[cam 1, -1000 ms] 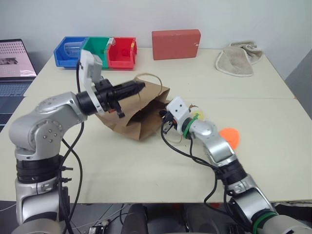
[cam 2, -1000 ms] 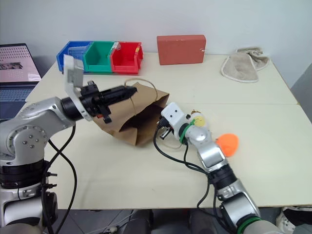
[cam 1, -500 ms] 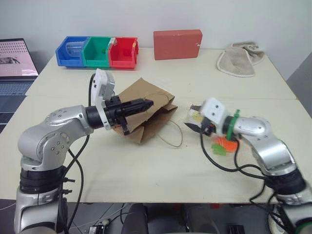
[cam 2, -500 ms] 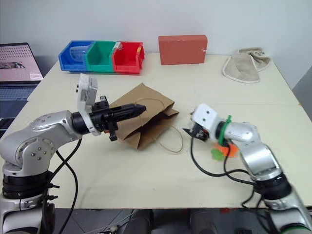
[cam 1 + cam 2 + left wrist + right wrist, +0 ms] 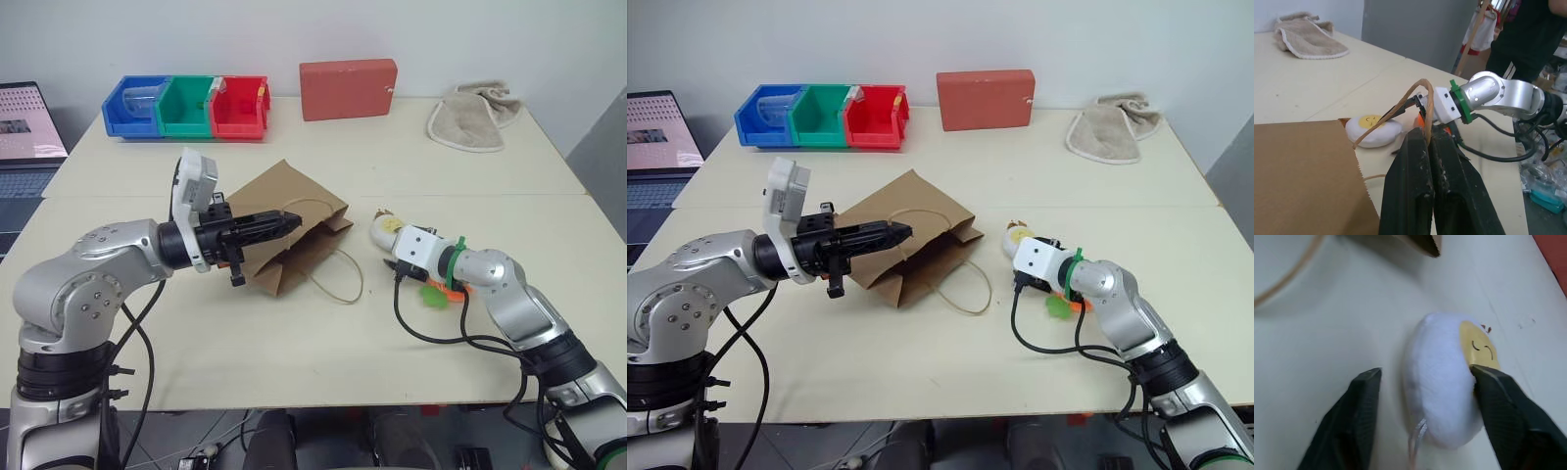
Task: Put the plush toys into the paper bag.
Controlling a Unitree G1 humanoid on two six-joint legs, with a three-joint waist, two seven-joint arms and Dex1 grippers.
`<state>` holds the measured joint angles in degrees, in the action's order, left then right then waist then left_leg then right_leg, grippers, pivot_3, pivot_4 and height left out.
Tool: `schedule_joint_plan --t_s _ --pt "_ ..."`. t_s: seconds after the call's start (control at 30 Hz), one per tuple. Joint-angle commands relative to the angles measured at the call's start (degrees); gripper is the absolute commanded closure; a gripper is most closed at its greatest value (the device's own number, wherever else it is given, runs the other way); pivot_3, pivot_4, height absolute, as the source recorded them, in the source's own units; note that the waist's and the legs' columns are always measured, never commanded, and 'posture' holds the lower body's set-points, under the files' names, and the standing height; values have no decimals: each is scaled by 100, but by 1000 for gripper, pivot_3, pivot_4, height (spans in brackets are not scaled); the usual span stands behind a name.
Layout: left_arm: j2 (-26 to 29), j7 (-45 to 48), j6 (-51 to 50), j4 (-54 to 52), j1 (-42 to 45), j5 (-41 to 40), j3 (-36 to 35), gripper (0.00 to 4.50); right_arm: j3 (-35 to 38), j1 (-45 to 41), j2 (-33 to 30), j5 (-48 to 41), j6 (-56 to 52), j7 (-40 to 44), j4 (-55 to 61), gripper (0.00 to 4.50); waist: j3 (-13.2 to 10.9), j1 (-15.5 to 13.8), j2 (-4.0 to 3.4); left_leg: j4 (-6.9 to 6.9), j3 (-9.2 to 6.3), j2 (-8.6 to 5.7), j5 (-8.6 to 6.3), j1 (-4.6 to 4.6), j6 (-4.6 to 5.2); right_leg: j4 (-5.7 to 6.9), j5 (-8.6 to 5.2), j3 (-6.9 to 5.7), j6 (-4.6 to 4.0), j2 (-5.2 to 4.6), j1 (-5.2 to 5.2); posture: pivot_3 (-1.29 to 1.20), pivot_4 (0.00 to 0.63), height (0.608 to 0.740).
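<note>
The brown paper bag (image 5: 279, 194) lies on its side mid-table, mouth toward the right. My left gripper (image 5: 292, 223) is shut on one of its cord handles (image 5: 1406, 97); the other handle (image 5: 338, 279) loops flat on the table. The white egg plush toy (image 5: 1442, 382) with a yellow face lies right of the bag. My right gripper (image 5: 1426, 373) is open astride it, one finger (image 5: 1498, 401) against the yellow face and the other a little apart from it. The orange plush toy (image 5: 453, 288) with its green leaf lies under my right forearm.
Blue, green and red bins (image 5: 181, 103) stand at the back left, a red block (image 5: 348, 88) at the back middle, a beige cloth (image 5: 470, 117) at the back right. A laptop (image 5: 29, 122) sits off the left side. A person in dark clothes (image 5: 1528, 29) stands beyond the table.
My right arm has swung right from the bag's mouth to the egg toy, and its gripper has opened. The bag has sunk lower onto the table, my left gripper still on the handle.
</note>
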<state>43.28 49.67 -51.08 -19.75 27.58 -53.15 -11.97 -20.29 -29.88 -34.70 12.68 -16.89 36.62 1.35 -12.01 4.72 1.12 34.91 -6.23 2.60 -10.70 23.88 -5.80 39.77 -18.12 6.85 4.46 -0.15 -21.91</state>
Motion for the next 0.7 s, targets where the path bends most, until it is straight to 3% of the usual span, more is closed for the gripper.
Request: schedule_joint_plan --t_s 0.03,0.2,0.37,0.5,0.6,0.7 --pt "135 -46 -87 -71 26 -302 -374 4500 102 -86 55 177 245 -141 -181 2834 0 -1 0 0 0 0 0 0 0 0 0 0 0 0 0 0 150 740" --pt "143 -119 -112 -28 15 -387 -510 4500 358 -128 22 -70 347 140 -168 4484 0 -1 0 1 0 0 0 -1 0 1 0 0 0 0 1 0 150 740" --pt "161 -111 -87 5 56 -436 -537 4500 951 -97 -420 -1312 -389 1474 904 4484 -4 -12 -2 0 -2 0 0 1 0 2 0 -1 0 -1 2 0 150 740" --pt "201 14 -87 45 102 -457 -504 4500 1367 -99 -971 -2870 -1436 2624 2234 4484 -5 -31 -3 -5 -11 1 -1 1 0 2 0 -11 0 0 4 0 150 740" --pt "198 58 -113 107 190 -515 -502 4500 1204 -247 -835 -3010 -1704 2439 2515 4484 -5 -16 -1 -6 -15 2 -1 -2 1 0 0 -15 -1 0 7 0 150 740" --pt "218 78 -168 168 269 -624 -538 4500 775 -538 -230 -2748 -1716 1916 2368 4484 -5 16 0 -1 -7 2 0 -2 1 -1 -1 -9 0 0 4 0 150 740"
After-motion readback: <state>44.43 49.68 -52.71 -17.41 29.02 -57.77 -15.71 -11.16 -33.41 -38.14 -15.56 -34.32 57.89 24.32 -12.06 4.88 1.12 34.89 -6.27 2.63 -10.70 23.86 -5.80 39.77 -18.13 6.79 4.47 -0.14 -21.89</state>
